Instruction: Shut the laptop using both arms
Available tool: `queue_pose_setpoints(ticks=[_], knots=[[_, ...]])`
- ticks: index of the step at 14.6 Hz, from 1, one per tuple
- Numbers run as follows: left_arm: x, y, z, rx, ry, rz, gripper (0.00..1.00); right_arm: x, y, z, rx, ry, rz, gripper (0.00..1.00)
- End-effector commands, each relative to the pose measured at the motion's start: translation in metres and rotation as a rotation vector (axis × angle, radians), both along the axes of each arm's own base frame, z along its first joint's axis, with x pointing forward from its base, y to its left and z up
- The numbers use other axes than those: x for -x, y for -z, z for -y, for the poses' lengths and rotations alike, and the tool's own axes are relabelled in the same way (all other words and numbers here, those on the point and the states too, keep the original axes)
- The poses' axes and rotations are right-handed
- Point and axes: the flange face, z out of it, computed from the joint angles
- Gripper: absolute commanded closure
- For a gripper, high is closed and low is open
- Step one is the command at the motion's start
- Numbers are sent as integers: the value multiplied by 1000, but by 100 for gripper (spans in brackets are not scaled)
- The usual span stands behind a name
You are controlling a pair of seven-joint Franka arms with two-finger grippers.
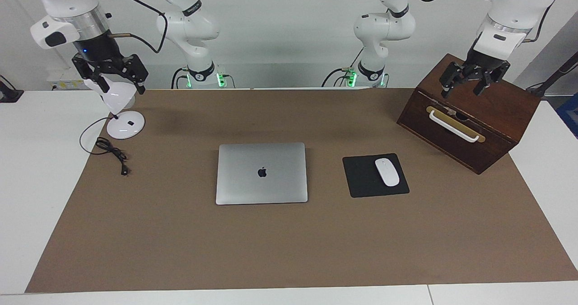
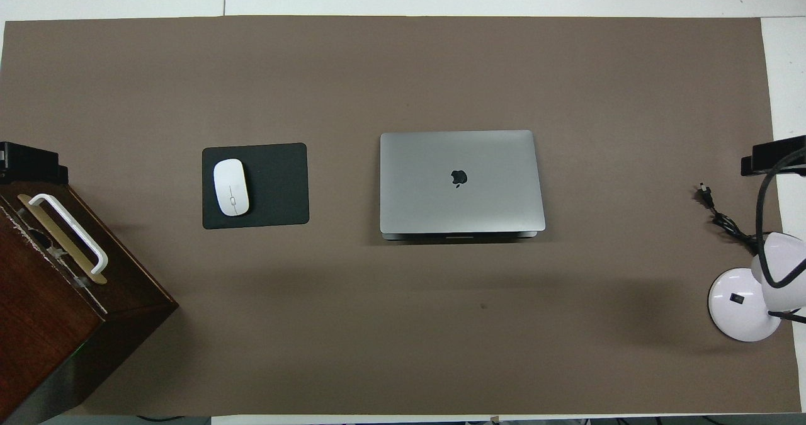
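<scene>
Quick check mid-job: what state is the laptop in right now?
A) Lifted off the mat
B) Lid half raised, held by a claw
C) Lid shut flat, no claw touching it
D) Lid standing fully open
C: the laptop lies flat with its logo lid up, while the left claw is over the wooden box and the right claw is over the lamp.

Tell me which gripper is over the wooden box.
The left gripper: it hangs over the wooden box. The right gripper is over the lamp.
</scene>
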Motion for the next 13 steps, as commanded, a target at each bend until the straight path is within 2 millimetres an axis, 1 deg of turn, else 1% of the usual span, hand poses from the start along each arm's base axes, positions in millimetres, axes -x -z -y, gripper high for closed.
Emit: queue_pose_setpoints(ticks=[1,4,7,13], knots=[[4,1,2,-14,1,-31,0,5,-4,2,18,-23,-13,0],[5,1,1,-13,46,-33,0,7,0,1,16,-23,-38,0],[5,1,-1,-13,43,-33,0,11,3,0,15,-22,-72,0],[5,0,-2,-12,41,-32,0,14,4,9,53,-4,-92,0]])
